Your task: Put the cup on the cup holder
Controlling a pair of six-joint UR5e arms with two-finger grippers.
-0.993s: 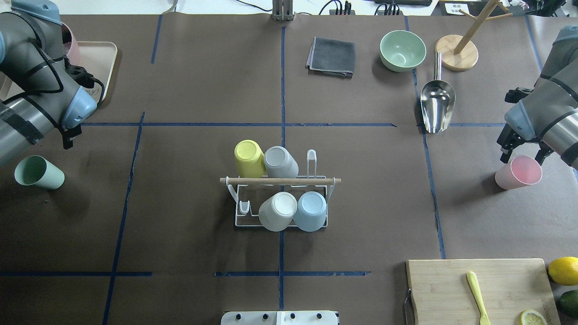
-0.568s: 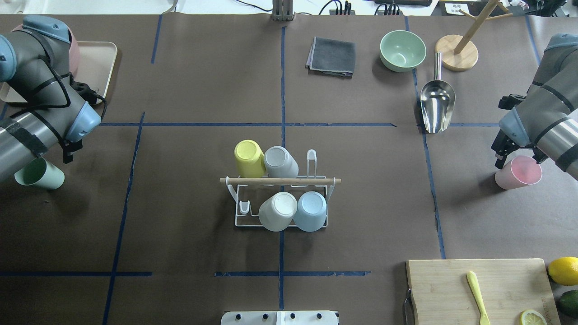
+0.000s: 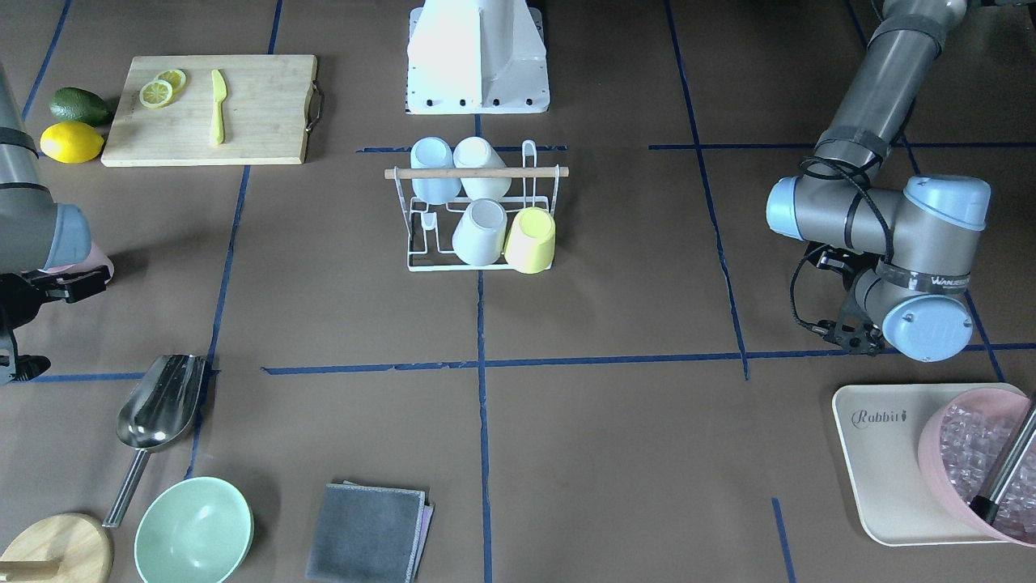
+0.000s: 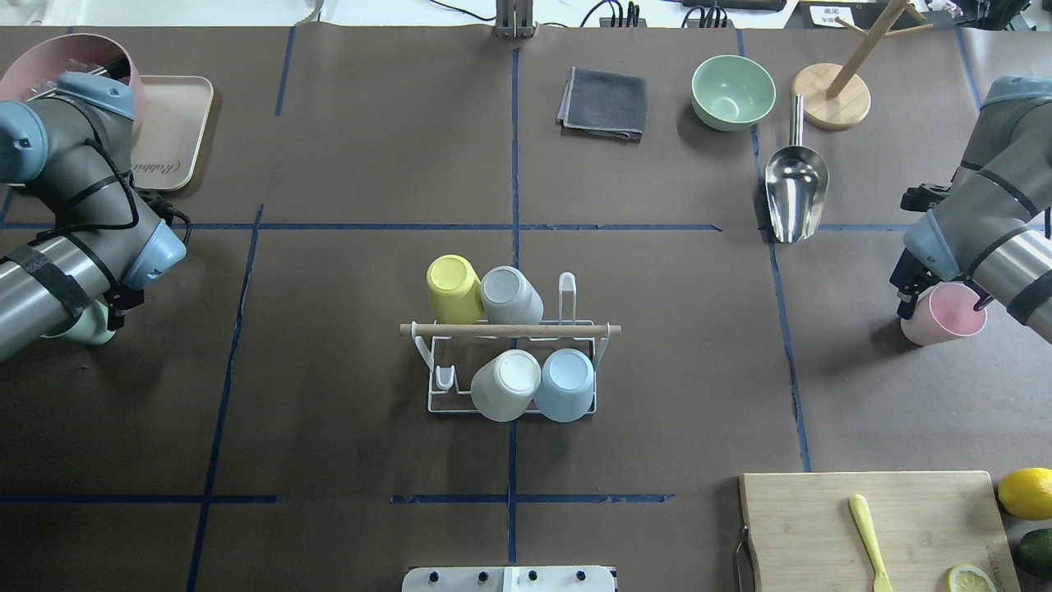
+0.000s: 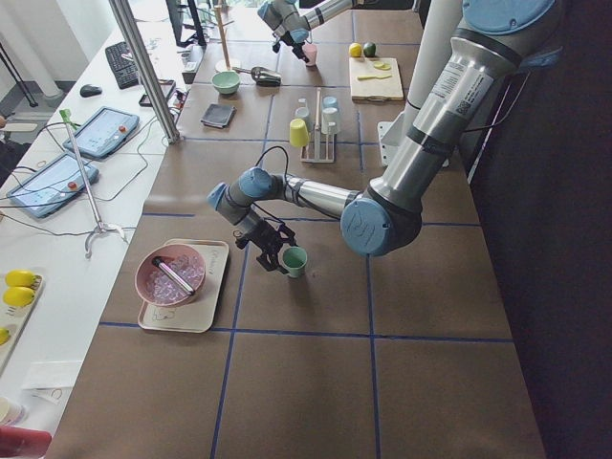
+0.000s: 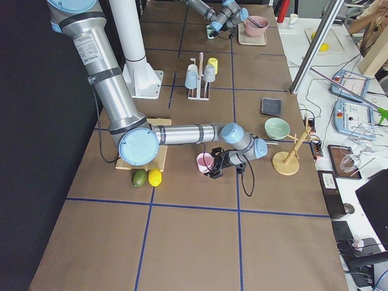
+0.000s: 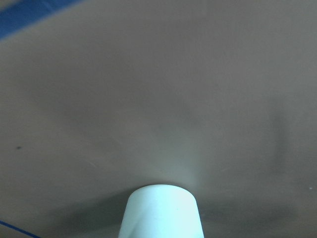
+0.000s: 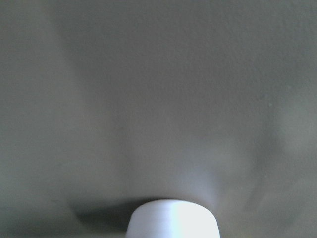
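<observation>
Right tool [image 4: 942,302] now lower, pink cup [image 4: 947,324] between its jaws

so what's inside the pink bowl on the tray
The round pink bowl on the beige tray holds clear ice-like cubes with a metal-handled utensil lying across them. Whatever lies beneath the cubes, including the bowl's floor, is covered.

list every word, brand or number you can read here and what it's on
"Rabbit": cursive dark lettering on a bare corner of the beige rounded plastic tray.
Small dark brand lettering on the grey wrist joint of the left arm: starts "WAND", the rest too small to read.
Faint mark near the right edge of the light wooden cutting board: too blurred to read.
Printed white paper label at the table's far edge: too small to read.
</observation>
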